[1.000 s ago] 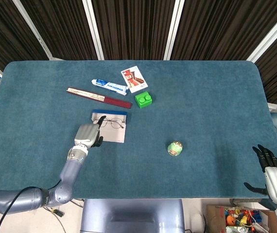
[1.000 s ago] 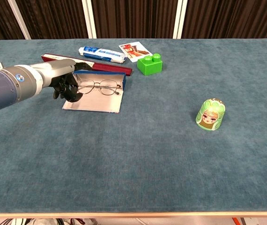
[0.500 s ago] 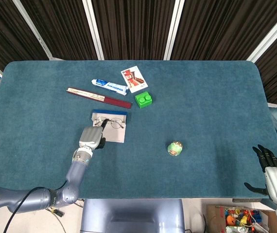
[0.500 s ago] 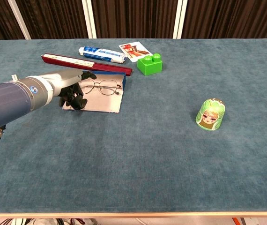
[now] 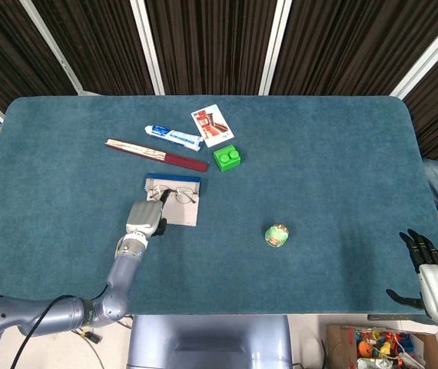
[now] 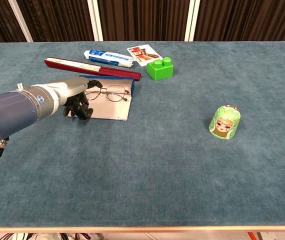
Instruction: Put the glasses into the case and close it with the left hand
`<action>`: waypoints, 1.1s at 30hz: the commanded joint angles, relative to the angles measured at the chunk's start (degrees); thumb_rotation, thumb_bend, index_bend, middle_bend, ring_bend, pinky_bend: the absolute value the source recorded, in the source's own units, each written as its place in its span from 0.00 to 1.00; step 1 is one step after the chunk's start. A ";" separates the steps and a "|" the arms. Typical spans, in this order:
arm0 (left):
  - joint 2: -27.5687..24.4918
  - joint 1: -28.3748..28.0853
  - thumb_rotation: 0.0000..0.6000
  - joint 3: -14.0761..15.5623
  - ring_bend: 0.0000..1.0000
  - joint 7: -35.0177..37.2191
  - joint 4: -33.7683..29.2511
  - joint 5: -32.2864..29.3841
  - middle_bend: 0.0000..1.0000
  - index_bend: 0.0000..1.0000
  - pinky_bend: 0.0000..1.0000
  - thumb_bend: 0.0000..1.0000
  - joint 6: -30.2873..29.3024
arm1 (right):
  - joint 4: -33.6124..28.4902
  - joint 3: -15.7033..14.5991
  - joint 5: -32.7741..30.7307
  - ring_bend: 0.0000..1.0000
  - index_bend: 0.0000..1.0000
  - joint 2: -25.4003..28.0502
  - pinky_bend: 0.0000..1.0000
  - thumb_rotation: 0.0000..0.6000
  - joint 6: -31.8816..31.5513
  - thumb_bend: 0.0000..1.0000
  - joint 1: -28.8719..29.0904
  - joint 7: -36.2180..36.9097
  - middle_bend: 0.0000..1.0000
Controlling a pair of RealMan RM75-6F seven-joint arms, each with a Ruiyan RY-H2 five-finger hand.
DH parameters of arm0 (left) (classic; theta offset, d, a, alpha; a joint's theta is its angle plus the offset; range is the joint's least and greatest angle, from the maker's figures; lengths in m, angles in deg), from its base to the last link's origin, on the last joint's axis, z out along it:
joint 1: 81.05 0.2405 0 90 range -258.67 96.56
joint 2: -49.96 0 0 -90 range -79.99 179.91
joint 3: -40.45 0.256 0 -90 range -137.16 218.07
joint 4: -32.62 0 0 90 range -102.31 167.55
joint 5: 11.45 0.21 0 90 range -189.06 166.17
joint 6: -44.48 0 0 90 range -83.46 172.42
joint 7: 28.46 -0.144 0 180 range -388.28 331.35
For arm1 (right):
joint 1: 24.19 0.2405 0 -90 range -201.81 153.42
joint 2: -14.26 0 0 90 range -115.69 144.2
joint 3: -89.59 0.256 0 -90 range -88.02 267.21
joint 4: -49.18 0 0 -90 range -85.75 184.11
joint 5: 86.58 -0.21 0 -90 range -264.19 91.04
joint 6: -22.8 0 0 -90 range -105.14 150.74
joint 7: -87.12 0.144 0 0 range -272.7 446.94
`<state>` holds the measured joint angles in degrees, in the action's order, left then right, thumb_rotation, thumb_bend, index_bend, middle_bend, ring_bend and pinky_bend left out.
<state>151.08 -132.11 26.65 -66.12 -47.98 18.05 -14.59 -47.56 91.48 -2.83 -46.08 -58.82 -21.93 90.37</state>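
Your left robot hand [image 6: 77, 97] covers the near-left corner of the case [image 6: 107, 107], so you cannot tell whether its fingers touch the glasses [image 6: 110, 93] or only the case lining. The right robot hand [image 5: 433, 275] shows only in the head view (low at the right edge, off the surface [image 5: 319, 169]), with its wrist cut by the frame bottom. The print on the card [image 5: 212, 125] and the toothpaste tube [image 5: 173, 137] is too small to read.

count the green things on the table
2: a green block by the picture card at the far side, and a green doll alone nearer the front edge, right of the case.
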 commanded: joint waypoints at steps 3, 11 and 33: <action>0.07 -0.21 1.00 -0.01 0.67 -0.33 0.13 -0.27 0.74 0.00 0.66 0.53 0.30 | -0.04 0.03 -0.08 0.00 0.00 -0.01 0.17 1.00 -0.02 0.10 -0.02 -0.07 0.00; 0.27 -0.31 1.00 -0.15 0.67 -0.26 0.07 -0.03 0.74 0.00 0.66 0.53 0.08 | -0.09 0.06 -0.20 0.00 0.00 -0.02 0.17 1.00 -0.03 0.10 -0.04 -0.20 0.00; 1.17 -0.70 1.00 -0.15 0.67 -1.09 1.52 -0.16 0.74 0.00 0.66 0.53 -0.11 | -0.47 0.11 -0.81 0.00 0.00 0.09 0.17 1.00 0.33 0.10 -0.01 -0.73 0.00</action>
<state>152.23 -132.81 26.47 -67.20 -46.49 17.87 -14.67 -48.03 91.60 -3.64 -46.00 -58.49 -21.94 89.63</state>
